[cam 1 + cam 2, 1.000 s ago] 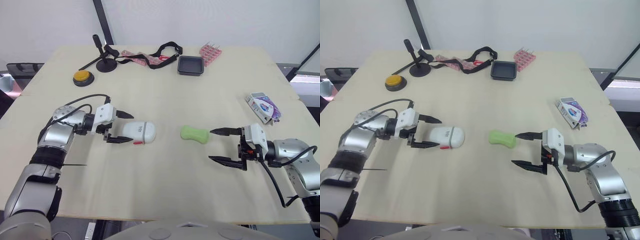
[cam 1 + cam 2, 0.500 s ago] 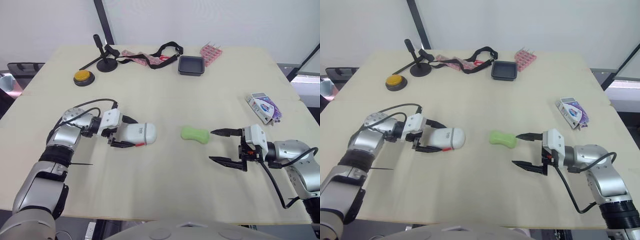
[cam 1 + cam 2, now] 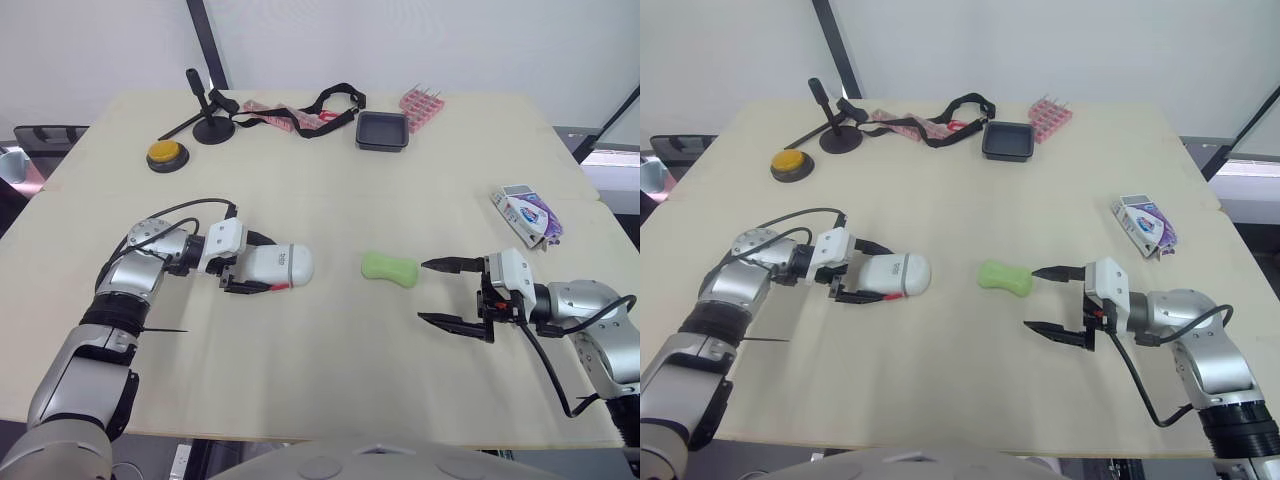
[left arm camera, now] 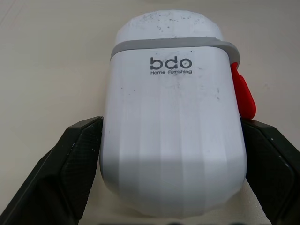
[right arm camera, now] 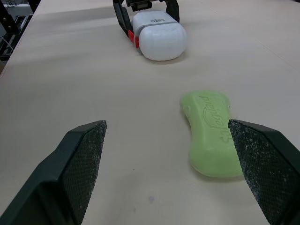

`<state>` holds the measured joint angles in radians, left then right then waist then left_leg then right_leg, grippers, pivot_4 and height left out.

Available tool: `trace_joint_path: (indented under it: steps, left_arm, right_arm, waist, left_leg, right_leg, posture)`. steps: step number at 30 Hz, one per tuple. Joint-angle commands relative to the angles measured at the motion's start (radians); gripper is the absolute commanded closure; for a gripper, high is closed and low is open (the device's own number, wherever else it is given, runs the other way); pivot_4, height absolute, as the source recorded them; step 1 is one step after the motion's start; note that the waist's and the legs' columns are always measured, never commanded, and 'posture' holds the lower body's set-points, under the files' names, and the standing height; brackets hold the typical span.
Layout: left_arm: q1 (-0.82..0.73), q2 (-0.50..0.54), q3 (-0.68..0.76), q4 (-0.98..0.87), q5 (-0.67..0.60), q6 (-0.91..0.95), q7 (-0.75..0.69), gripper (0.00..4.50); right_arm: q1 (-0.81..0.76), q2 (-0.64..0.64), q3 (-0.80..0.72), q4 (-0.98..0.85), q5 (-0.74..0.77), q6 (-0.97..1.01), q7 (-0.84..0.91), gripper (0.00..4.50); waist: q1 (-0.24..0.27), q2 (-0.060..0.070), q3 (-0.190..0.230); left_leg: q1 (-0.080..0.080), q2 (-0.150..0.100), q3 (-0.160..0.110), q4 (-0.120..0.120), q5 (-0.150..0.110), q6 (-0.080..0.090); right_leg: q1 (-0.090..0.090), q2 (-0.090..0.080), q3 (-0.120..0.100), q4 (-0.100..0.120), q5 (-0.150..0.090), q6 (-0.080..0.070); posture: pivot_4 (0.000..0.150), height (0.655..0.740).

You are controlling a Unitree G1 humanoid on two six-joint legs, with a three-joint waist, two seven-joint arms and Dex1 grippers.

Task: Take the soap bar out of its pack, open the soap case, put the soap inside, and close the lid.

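Note:
The white soap case (image 3: 282, 265), lid closed with a red latch on its side, lies on the table at the left. My left gripper (image 3: 268, 265) is shut on it, and its black fingers (image 4: 77, 154) press both flanks. The bare green soap bar (image 3: 389, 268) rests at the table's middle. Just right of the soap, my right gripper (image 3: 424, 291) hovers open and holds nothing. In the right wrist view the soap bar (image 5: 211, 133) lies between its fingers (image 5: 84, 159), a little ahead. The opened purple and white soap pack (image 3: 527, 215) sits at the right edge.
Along the back edge stand a black tray (image 3: 382, 131), a pink rack (image 3: 421, 106), a black strap (image 3: 322, 106) and a small black stand (image 3: 206, 118). A yellow button (image 3: 164, 154) sits at the back left.
My left gripper has slid forward around the soap case and closed onto its sides. The right gripper and the soap bar have stayed where they were.

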<state>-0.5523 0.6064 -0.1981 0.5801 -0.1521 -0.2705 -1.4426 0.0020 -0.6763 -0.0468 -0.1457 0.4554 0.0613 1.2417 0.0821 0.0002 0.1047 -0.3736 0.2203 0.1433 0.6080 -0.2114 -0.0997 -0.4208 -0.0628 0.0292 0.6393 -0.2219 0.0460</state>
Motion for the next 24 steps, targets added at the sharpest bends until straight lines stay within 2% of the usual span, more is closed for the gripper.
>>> trace_joint_path:
  steps: [1, 3, 7, 15, 18, 24]
  left_arm:
    - [-0.006, 0.007, 0.012, 0.005, 0.004, -0.012, -0.004, 0.00]
    - [-0.007, 0.006, 0.010, 0.005, 0.004, -0.013, -0.007, 0.00]
    - [-0.009, 0.003, 0.002, 0.014, 0.015, -0.030, -0.009, 1.01]
    - [-0.015, -0.006, 0.008, 0.028, 0.018, -0.069, 0.008, 1.02]
    - [-0.012, -0.023, 0.027, -0.003, -0.001, -0.113, 0.034, 1.02]
    - [0.021, -0.053, 0.060, -0.120, -0.046, -0.154, 0.095, 1.02]
  right_arm:
    - [-0.010, -0.013, -0.010, -0.016, 0.006, -0.007, 0.003, 0.02]
    - [-0.008, -0.014, -0.010, -0.016, 0.006, -0.008, 0.003, 0.02]
    - [-0.006, -0.015, -0.011, -0.016, 0.005, -0.007, 0.003, 0.00]
    - [0.005, -0.019, -0.017, -0.009, 0.008, -0.001, 0.003, 0.00]
    - [-0.016, -0.038, -0.031, -0.064, 0.078, 0.126, -0.021, 0.00]
    - [-0.129, -0.107, -0.059, -0.207, 0.344, 0.583, -0.156, 0.00]
  waist:
    - [0.000, 0.000, 0.000]
    - [0.000, 0.000, 0.000]
    - [0.000, 0.000, 0.000]
    - [0.001, 0.000, 0.000]
    - [0.002, 0.000, 0.000]
    - [0.000, 0.000, 0.001]
  left_leg:
    - [0.000, 0.000, 0.000, 0.000, 0.000, 0.000]
    - [0.000, 0.000, 0.000, 0.000, 0.000, 0.000]
    - [0.000, 0.000, 0.000, 0.000, 0.000, 0.000]
    - [0.000, 0.000, 0.000, 0.000, 0.000, 0.000]
    - [0.000, 0.000, 0.000, 0.000, 0.000, 0.000]
    - [0.000, 0.000, 0.000, -0.001, 0.000, 0.000]
  right_leg:
    - [0.000, 0.000, 0.000, 0.000, 0.000, 0.000]
    - [0.000, 0.000, 0.000, 0.000, 0.000, 0.000]
    - [0.000, 0.000, 0.000, 0.000, 0.000, 0.000]
    - [0.000, 0.000, 0.000, -0.001, 0.000, 0.000]
    - [0.000, 0.000, 0.000, -0.001, 0.000, 0.000]
    - [0.000, 0.001, 0.001, -0.001, 0.000, 0.001]
  posture:
    - [0.150, 0.7400]
    - [0.150, 0.7400]
    - [0.150, 0.7400]
    - [0.150, 0.7400]
    - [0.150, 0.7400]
    - [0.150, 0.7400]
